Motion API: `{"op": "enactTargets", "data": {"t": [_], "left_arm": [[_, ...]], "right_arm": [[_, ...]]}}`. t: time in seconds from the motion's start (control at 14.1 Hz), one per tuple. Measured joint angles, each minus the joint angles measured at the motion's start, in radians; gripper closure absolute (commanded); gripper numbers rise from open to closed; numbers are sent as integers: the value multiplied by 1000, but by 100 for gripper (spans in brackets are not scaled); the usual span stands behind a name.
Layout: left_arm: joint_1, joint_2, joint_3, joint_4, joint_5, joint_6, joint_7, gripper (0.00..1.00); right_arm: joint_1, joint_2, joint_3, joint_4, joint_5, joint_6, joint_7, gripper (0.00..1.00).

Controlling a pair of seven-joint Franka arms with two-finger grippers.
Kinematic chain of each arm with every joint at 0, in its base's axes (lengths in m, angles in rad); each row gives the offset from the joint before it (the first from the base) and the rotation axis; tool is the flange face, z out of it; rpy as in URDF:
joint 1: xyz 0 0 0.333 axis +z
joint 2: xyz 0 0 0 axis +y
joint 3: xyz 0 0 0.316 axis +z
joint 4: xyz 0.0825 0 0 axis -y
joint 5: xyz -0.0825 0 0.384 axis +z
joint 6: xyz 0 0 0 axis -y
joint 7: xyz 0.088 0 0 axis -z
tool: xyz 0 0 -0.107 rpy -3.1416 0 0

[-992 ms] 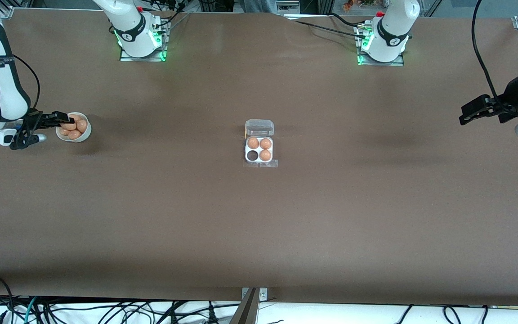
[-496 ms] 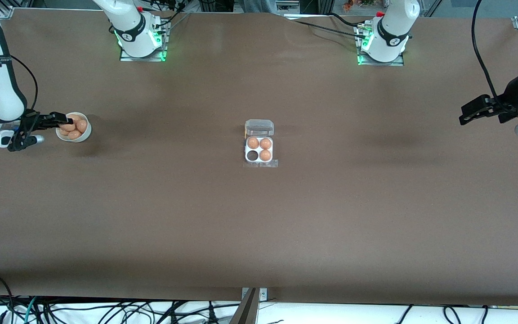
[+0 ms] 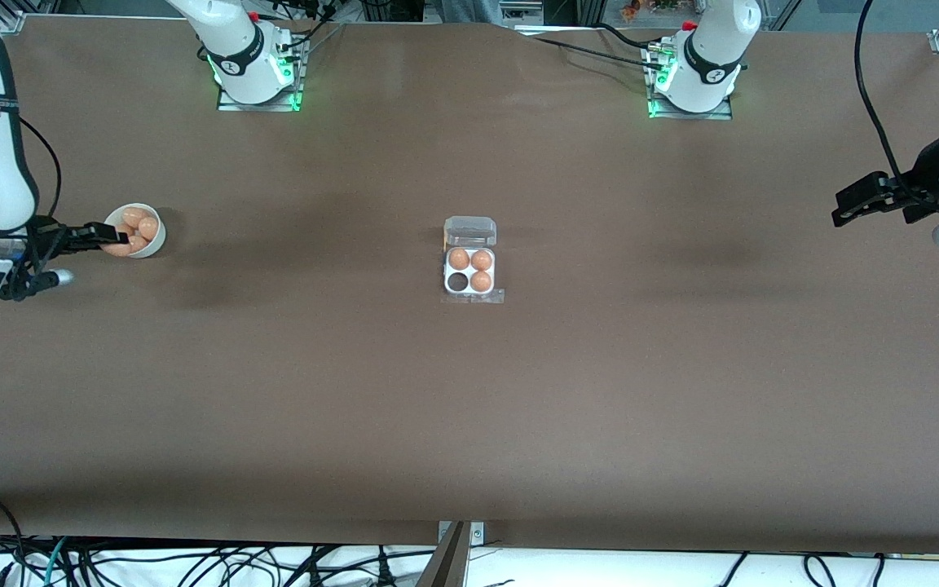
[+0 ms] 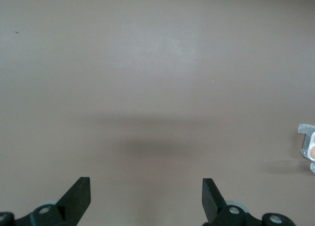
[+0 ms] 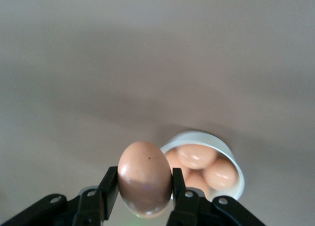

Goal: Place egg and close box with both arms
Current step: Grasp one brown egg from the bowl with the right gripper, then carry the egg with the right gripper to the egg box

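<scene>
Risk: the egg (image 5: 144, 178) is smooth and held only at its sides, so it could slip or crack in transit if the pinch loosens or tightens. The carton (image 3: 470, 259) sits mid-table, well apart, lid up, with one cell empty; a misaligned release would strike the neighbouring eggs.

Right hand (image 3: 115, 237): closed on the egg, above the white bowl (image 5: 237, 165) rim.

Left hand (image 4: 146, 199): spread wide, empty, waiting over bare table (image 3: 469, 408).

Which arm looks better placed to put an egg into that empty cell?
The right: its hand grips an egg over the bowl. The left hand waits open, holding nothing.
</scene>
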State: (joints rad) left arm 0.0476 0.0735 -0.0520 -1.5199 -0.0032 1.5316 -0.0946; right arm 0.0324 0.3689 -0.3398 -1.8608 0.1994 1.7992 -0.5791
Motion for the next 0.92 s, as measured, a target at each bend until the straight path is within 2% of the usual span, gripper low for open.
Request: {"op": "enactTargets", "data": {"t": [0.21,0.57,0.92], "left_arm": [[0,0,0,0,0,0,0,0],[0,0,-1,0,0,0,0,0],[0,1,-1,0,0,0,0,0]], "right_arm": [[152,0,6,48,2,-17,220,64],[452,8,13,117,13,-16,707,64],[681,135,13,258,107,-10,1019,64]]}}
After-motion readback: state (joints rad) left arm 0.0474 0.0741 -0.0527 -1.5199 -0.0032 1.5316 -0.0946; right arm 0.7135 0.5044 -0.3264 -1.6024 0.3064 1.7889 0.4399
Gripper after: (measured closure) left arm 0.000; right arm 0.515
